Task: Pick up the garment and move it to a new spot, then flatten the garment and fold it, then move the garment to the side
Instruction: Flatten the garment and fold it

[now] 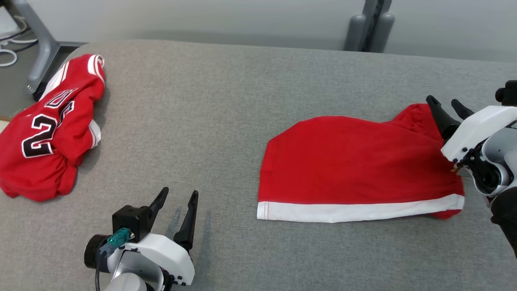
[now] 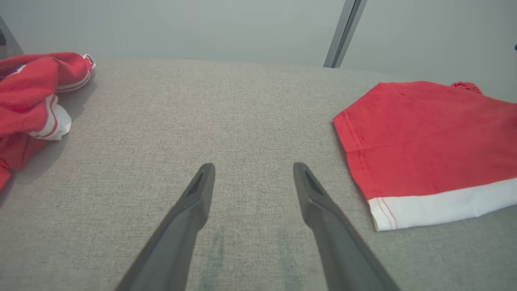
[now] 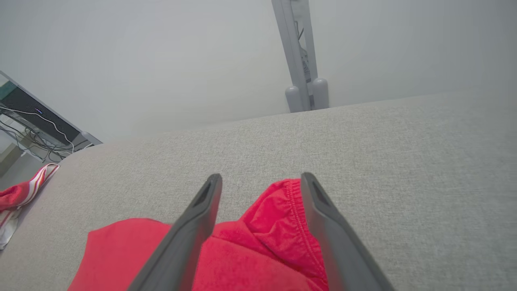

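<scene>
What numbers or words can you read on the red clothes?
"2": a big black figure with a white edge, on the crumpled red jersey; the figure beside it is folded out of sight.
Letters above that number: too crumpled to read.
On the folded red garment: no writing to be seen.

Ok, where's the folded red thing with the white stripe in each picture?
Head view: the folded red garment lies right of the middle.
Left wrist view: the garment is at the right edge.
Right wrist view: the garment is at the bottom middle.
Shared landmark: the crumpled red jersey, at the left in all three.
</scene>
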